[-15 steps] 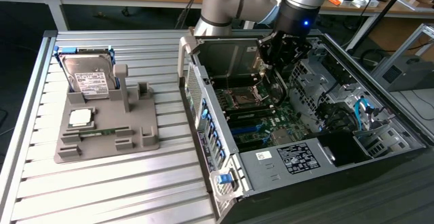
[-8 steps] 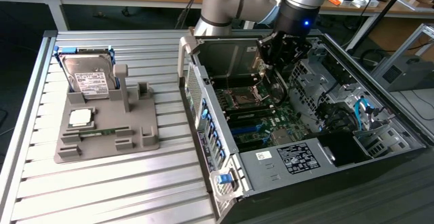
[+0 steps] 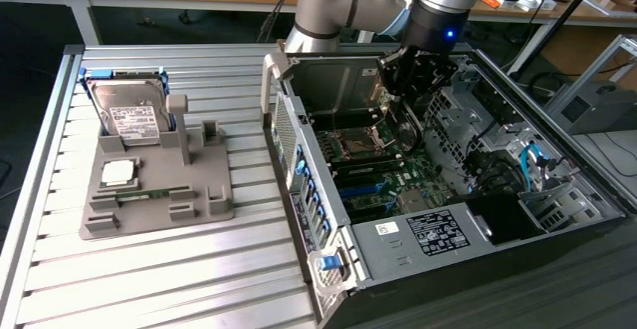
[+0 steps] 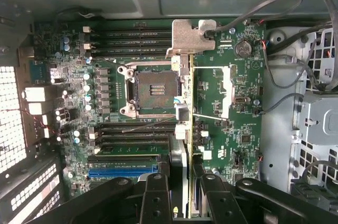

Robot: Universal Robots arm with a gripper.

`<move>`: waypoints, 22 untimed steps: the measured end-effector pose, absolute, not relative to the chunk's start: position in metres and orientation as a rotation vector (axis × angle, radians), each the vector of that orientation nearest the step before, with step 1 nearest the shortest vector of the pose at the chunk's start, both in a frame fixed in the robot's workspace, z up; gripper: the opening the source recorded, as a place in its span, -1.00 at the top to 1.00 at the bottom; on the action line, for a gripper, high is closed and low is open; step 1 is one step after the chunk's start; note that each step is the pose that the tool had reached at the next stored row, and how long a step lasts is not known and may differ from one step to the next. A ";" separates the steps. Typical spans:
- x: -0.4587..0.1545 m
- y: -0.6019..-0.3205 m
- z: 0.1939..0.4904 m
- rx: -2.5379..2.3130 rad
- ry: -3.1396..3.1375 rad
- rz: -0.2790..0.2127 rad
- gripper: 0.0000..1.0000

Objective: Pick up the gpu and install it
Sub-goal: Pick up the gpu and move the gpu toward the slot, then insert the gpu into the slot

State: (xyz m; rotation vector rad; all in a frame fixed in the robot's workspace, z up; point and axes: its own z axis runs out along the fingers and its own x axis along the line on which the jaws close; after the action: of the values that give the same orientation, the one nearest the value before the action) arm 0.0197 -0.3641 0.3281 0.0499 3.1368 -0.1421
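Gpu [image 4: 182,115]: thin flat card, seen edge-on in wrist view. Green board w/ a silvery metal bracket at one end; the bracket is bent over w/ a notch. It's clamped between the tool [image 4: 182,179] fingers, one on each side of the board, w/ the bracket end farthest from the tool. Card stands perpendicular to the motherboard [image 4: 237,102], its edge running just beside the CPU socket [image 4: 153,89]. Can't tell if it touches the board or sits in a slot. In ext view it's upper centre of frame, under the tool, inside the open PC case [image 3: 289,120], mostly hidden there.
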 end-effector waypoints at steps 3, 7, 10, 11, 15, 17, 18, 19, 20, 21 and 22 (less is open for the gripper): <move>0.020 -0.364 0.328 0.050 3.137 -0.142 0.46; 0.020 -0.364 0.328 0.050 3.137 -0.142 0.46; 0.020 -0.364 0.328 0.040 3.137 -0.142 0.46; 0.020 -0.364 0.328 0.037 3.137 -0.142 0.46; 0.020 -0.364 0.328 0.006 3.136 -0.142 0.46; 0.020 -0.364 0.328 -0.007 3.136 -0.142 0.46; 0.020 -0.364 0.328 -0.014 3.135 -0.142 0.46; 0.020 -0.364 0.328 -0.020 3.135 -0.142 0.46; 0.020 -0.364 0.328 -0.027 3.135 -0.142 0.46; 0.020 -0.364 0.328 -0.042 3.134 -0.142 0.46; 0.020 -0.364 0.328 -0.048 3.134 -0.142 0.46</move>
State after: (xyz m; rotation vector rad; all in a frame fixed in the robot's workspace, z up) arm 0.0197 -0.3641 0.3281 -0.0479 3.1340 -0.1419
